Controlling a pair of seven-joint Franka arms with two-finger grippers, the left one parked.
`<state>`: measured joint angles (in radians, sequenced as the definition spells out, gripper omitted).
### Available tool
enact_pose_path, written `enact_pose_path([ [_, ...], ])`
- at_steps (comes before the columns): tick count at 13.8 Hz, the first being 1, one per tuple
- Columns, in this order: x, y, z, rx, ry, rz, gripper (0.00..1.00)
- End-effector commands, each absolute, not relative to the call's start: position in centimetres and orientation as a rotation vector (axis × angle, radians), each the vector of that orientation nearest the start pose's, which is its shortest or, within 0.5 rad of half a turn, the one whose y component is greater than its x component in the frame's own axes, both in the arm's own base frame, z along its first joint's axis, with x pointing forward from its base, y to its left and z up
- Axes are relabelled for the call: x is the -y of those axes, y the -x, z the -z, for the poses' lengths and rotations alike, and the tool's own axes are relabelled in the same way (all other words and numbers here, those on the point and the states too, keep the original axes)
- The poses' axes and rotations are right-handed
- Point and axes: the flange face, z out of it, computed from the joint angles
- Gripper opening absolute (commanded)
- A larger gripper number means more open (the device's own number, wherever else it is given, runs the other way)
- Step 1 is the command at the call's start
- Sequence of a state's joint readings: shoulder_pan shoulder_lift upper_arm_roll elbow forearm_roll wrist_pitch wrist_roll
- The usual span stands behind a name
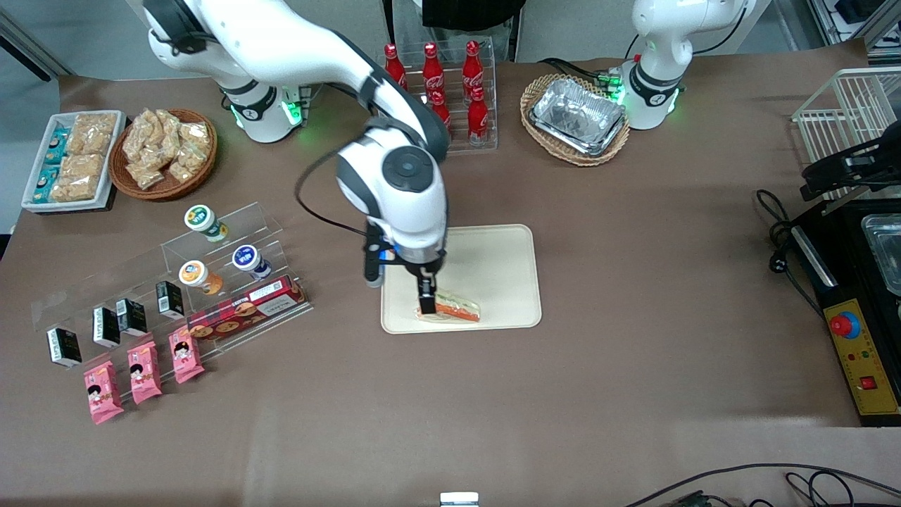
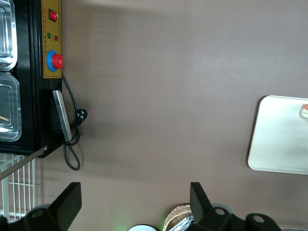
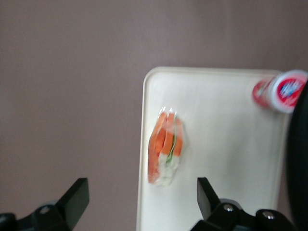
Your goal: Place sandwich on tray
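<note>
On the tray (image 1: 493,267), near its front edge, lies the sandwich (image 1: 457,308) (wrapped, filling showing). The claw (image 1: 426,299) hangs well above it, fingers spread and holding nothing, so placement looks done; only pulling away remains.

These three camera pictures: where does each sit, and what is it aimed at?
Front view: high, facing both white arms; gripper over the triangular wrapped sandwich on the cream-beige plastic tray.
Left wrist view: on the parked arm, looking down at brown table, tray corner.
Right wrist view: above sandwich and tray; open fingers.
All share the tray.
</note>
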<state>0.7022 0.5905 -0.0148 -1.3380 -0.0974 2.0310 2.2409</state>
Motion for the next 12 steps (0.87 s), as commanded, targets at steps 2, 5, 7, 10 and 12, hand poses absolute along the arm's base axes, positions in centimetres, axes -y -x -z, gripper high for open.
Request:
enact_pose_path([
  [2,-37.0,-57.8,-46.9,-1.671,2.713,0.064,1.0],
  [5,-30.0,-58.7,-50.2,-1.256,3.007,-0.039,1.0],
  [7,-25.7,-59.0,-51.4,-0.947,3.151,-0.147,1.0],
  [10,-16.7,-60.4,-53.9,-0.646,3.198,-0.209,1.0],
  [12,-10.1,-60.8,-55.0,-0.496,3.176,-0.225,1.0],
])
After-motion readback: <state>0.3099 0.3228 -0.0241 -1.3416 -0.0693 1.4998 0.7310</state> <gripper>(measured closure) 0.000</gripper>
